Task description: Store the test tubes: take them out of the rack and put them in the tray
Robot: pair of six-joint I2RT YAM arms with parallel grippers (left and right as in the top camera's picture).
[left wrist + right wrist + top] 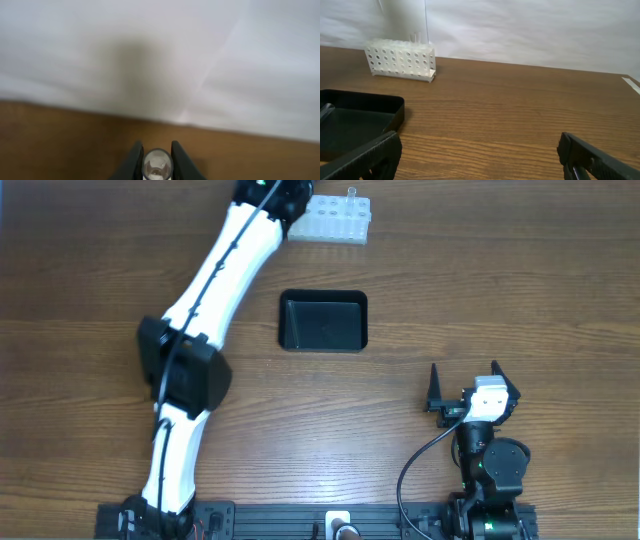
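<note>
A white test tube rack [332, 220] stands at the far edge of the table, with one clear tube [352, 195] sticking up from its far right corner. The black tray [323, 321] lies in front of it, mid-table. My left arm stretches to the rack's left end. In the left wrist view my left gripper [157, 145] is shut on a clear test tube [157, 163], seen end-on between the fingers. My right gripper [466, 375] stands open near the front right, empty. Its wrist view shows the rack [400, 60] and the tray [362, 122] ahead.
Bare wooden table lies between the tray and the right gripper and to the right of the rack. A white backdrop [530, 30] rises behind the table's far edge.
</note>
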